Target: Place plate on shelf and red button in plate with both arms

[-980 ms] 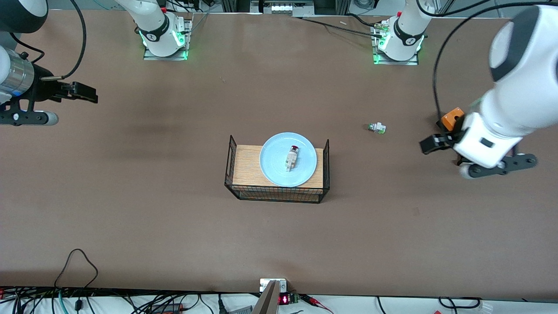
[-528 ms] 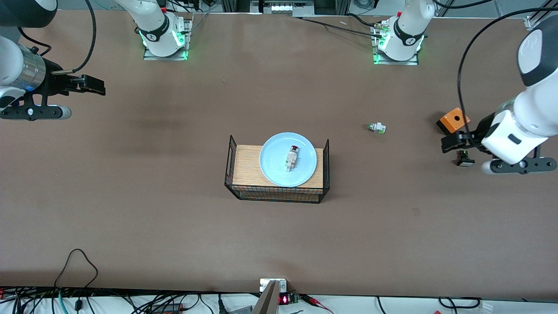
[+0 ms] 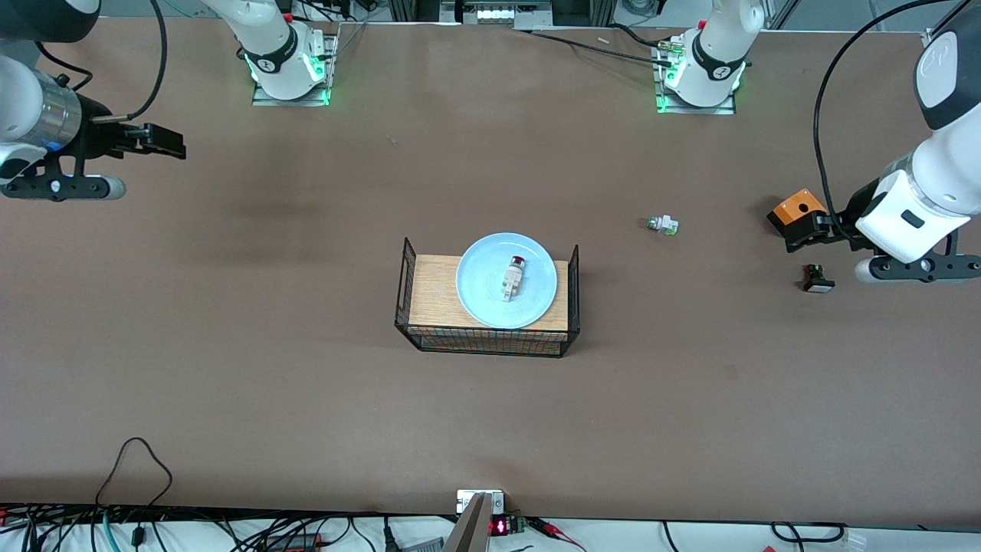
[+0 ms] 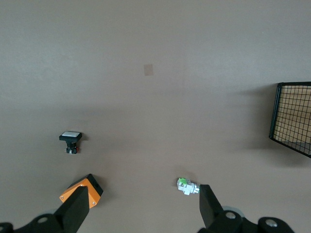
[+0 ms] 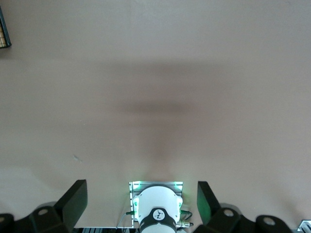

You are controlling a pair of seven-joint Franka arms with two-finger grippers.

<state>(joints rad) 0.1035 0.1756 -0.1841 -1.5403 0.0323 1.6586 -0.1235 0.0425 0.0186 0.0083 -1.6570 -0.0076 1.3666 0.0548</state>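
Note:
The pale light-blue plate (image 3: 506,280) sits on the wood top of the wire rack (image 3: 437,293) at mid-table. The red button (image 3: 513,277), cream-bodied with a red cap, lies on its side in the plate. My left gripper (image 3: 797,234) is open and empty, up over the orange box at the left arm's end of the table; in the left wrist view (image 4: 141,213) its fingers stand wide apart. My right gripper (image 3: 165,142) is open and empty, up over bare table at the right arm's end; in the right wrist view (image 5: 141,201) it looks at its own arm's base.
A white switch with a green cap (image 3: 662,225) (image 4: 187,186) lies between the rack and the left arm's end. An orange box (image 3: 794,211) (image 4: 81,194) and a black switch with a white cap (image 3: 817,279) (image 4: 71,141) lie at that end.
My left arm has drawn back toward its end of the table, uncovering the orange box and the black switch. My right gripper has shifted slightly. The plate and red button have not moved.

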